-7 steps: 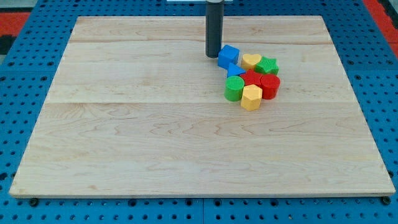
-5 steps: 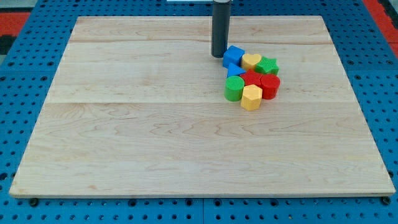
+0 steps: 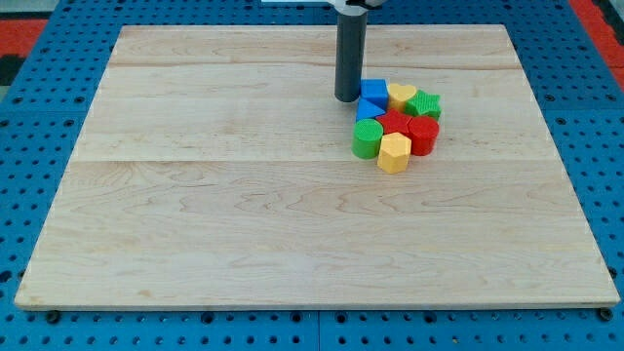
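Observation:
My tip (image 3: 347, 97) rests on the wooden board (image 3: 244, 195), right against the left side of a blue cube (image 3: 374, 91). Just below that cube lies a second blue block (image 3: 368, 109). To the cube's right sit a yellow heart-shaped block (image 3: 401, 96) and a green star-shaped block (image 3: 425, 104). Under them are a red block (image 3: 395, 122) and a red cylinder (image 3: 423, 136). A green cylinder (image 3: 368, 139) and a yellow hexagonal block (image 3: 394, 152) form the cluster's bottom edge. All the blocks are packed tightly together.
The board lies on a blue pegboard surface (image 3: 39, 146) that surrounds it on all sides. A red area (image 3: 19, 39) shows at the view's top left corner.
My tip has slid right and slightly toward the view's bottom. It has pushed the blue cube right, into the yellow heart and closer to the cluster.

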Tool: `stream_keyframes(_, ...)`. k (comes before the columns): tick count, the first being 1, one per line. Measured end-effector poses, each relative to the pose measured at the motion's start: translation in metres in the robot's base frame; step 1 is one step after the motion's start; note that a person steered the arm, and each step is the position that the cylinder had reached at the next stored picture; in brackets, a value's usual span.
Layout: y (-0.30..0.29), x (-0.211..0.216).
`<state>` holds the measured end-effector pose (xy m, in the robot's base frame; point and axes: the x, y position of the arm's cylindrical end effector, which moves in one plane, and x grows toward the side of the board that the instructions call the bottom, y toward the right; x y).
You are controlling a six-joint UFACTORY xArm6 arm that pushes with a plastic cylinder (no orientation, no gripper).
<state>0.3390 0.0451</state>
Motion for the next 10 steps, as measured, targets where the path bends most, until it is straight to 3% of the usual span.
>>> stream_keyframes(2, -0.012, -0.012)
stream_keyframes(5, -0.012, -0.074)
stream_keyframes(10, 0.020, -0.059)
